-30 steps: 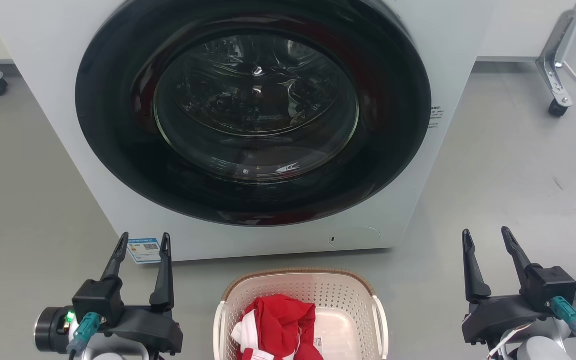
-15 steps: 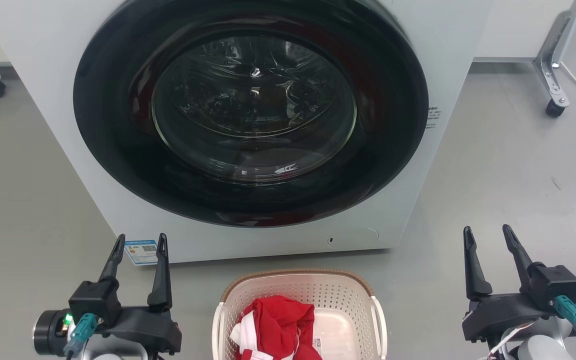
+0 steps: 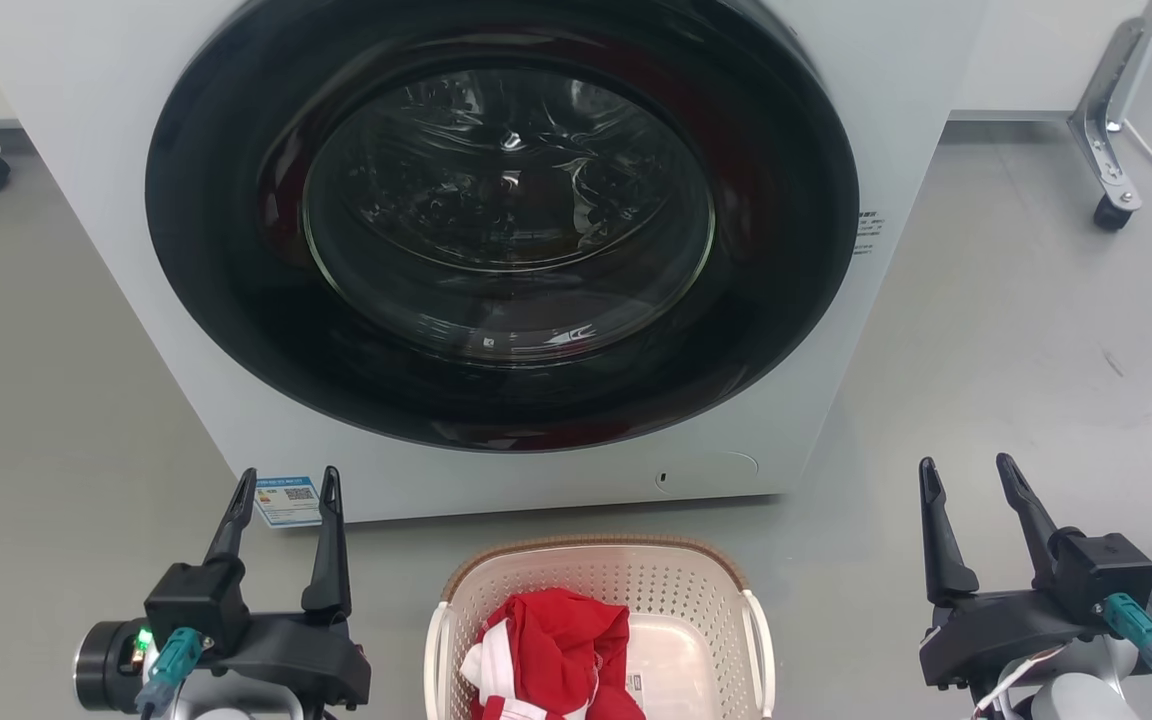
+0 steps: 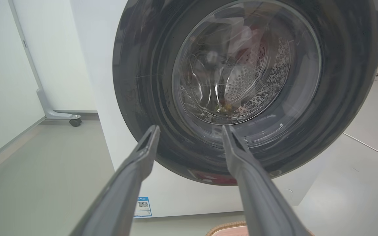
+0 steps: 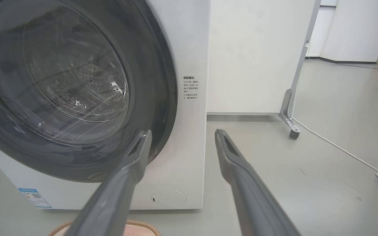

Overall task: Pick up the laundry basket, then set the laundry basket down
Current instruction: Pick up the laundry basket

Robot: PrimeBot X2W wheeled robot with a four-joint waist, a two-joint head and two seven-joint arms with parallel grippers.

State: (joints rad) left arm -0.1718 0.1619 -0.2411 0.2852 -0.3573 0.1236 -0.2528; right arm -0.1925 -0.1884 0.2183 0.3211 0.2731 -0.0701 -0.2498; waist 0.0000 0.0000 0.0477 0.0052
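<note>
With my left claw (image 3: pixel 289 474) and right claw (image 3: pixel 965 462) both wide and empty, I'd lift the stiff, light-looking laundry basket (image 3: pixel 676 585) by its white side handles (image 3: pixel 764 640).

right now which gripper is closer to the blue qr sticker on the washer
Left. The left gripper sits open just in front of the blue sticker at the washer's lower left corner. The right gripper is beyond the washer's opposite corner, over the floor.
</note>
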